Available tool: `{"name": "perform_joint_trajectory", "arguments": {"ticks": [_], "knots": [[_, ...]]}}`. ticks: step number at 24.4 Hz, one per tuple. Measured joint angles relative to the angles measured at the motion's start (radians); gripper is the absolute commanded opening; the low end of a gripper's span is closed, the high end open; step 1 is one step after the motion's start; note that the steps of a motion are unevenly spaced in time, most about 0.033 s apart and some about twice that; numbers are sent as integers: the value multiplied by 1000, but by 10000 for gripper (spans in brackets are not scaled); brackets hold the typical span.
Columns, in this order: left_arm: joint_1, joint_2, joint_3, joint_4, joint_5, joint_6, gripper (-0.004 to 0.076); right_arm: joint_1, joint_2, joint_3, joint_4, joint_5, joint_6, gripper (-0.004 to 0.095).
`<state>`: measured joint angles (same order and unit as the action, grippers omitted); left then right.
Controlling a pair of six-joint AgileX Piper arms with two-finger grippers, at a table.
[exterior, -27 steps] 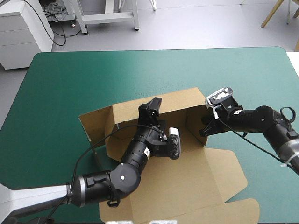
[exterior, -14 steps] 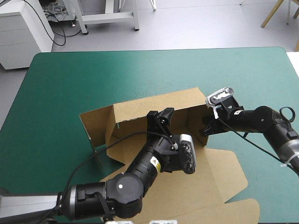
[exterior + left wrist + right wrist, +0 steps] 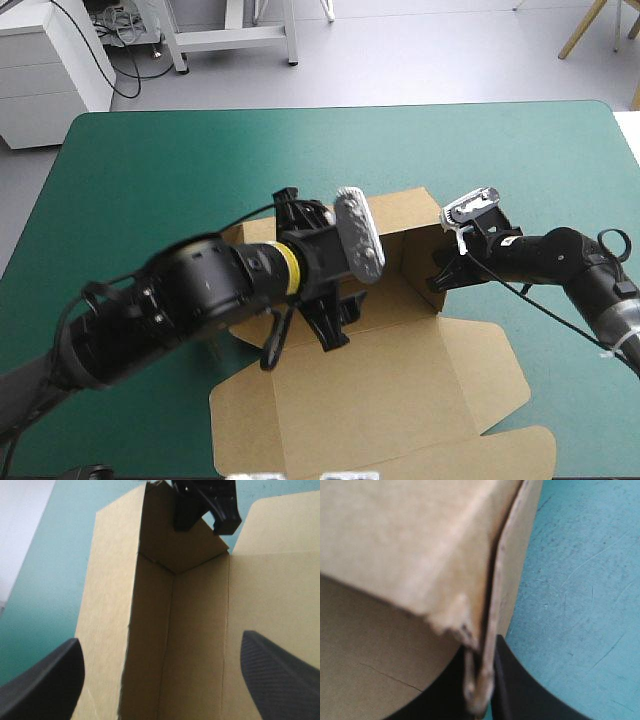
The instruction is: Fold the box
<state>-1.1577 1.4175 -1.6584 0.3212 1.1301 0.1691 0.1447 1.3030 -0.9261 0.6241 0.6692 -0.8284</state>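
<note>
The teal-green cover (image 3: 150,190) is lying smooth over the table (image 3: 330,106), fine scratches showing on it up close. Past the far edge a white drawer cabinet (image 3: 50,70) is standing on the grey floor (image 3: 420,50), black cables (image 3: 118,28) trailing beside it toward a pale metal frame (image 3: 230,38).

The left gripper (image 3: 160,637) hangs raised, fingers spread wide; the right gripper (image 3: 481,684) sits low, fingers pinched together.
</note>
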Motion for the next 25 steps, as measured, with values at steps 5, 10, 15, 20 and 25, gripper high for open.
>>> {"name": "perform_joint_trajectory", "arguments": {"ticks": [5, 10, 15, 20, 25], "knots": [[194, -12, -85, -118, 110, 35, 587, 0, 0, 0, -3, -3, 10, -18], [466, -71, -100, -144, 116, -28, 587, 0, -1, 0, -6, -5, 22, -18], [641, -118, -101, -185, 117, -47, 587, 0, -16, 0, -47, -7, 60, -18], [834, -170, -81, -190, 118, -48, 586, 0, -96, -9, -218, -11, 250, -19], [902, -181, -58, -177, 118, -48, 584, -1, -141, -146, -391, 171, 472, -19]]}}
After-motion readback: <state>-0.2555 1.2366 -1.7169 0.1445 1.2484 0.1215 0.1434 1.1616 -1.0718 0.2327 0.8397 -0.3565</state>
